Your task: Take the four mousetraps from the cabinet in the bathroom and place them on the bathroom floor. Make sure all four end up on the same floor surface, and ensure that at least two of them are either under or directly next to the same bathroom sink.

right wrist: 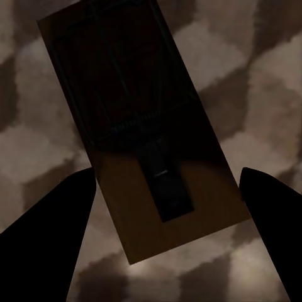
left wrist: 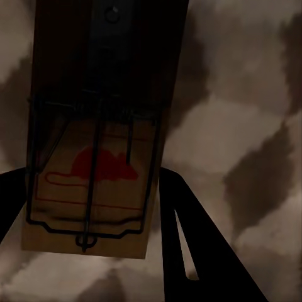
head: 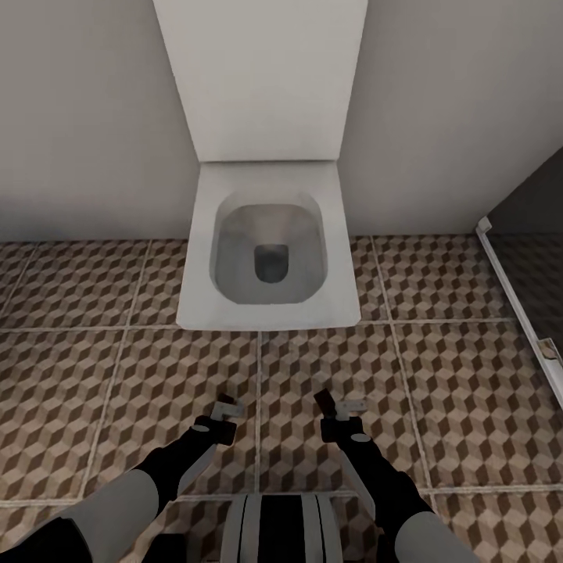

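Two flat brown wooden mousetraps with dark wire, light and rigid, are pinched by their board edges: one (left wrist: 94, 151) in the left end effector (head: 225, 414), one (right wrist: 148, 135) in the right end effector (head: 338, 412), above the cube-patterned tile floor (head: 461, 391)

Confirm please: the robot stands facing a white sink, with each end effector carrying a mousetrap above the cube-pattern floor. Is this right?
Not quite. The head view shows a white toilet, not a sink. The rest holds: the left end effector and right end effector each carry a mousetrap above the cube-pattern floor.
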Controlling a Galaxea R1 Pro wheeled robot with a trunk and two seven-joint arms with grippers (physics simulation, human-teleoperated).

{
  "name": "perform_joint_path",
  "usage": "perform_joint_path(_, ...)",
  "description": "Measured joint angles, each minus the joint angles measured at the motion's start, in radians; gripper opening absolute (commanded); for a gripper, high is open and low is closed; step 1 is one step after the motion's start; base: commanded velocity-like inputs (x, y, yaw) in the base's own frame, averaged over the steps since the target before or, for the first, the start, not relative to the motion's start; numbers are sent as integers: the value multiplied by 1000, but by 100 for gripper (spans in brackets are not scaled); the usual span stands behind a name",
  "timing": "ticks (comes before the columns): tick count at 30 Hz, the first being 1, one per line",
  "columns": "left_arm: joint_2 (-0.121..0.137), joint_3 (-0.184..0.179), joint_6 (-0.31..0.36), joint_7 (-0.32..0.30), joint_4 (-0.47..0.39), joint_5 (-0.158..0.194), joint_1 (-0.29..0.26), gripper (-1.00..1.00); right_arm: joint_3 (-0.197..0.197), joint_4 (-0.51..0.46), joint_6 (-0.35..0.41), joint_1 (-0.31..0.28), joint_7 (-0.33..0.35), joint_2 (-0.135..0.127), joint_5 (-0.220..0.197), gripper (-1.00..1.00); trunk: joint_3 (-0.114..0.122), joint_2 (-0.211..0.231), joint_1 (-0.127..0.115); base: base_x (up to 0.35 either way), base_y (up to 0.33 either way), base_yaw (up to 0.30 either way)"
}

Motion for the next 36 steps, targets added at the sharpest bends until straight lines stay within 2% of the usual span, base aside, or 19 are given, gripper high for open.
perform_joint_path(9,0,0,1,0,-1,0,0,-100,0,0,0,0,0,0,0,-100,-2,0,0,7,0,0)
perform_joint_path(18,0,1,1,0,-1,0,0,-100,0,0,0,0,0,0,0,-100,-2,0,0,182,47,0)
perform_joint_path(27,0,0,1,1,0,0,0,-100,0,1,-1,0,0,0,0,-100,-2,0,0,33,8,0)
perform_joint_path(36,0,0,1,1,-1,0,0,-100,23,10,-1,0,0,-1,3,-100,-2,0,0,1,0,0)
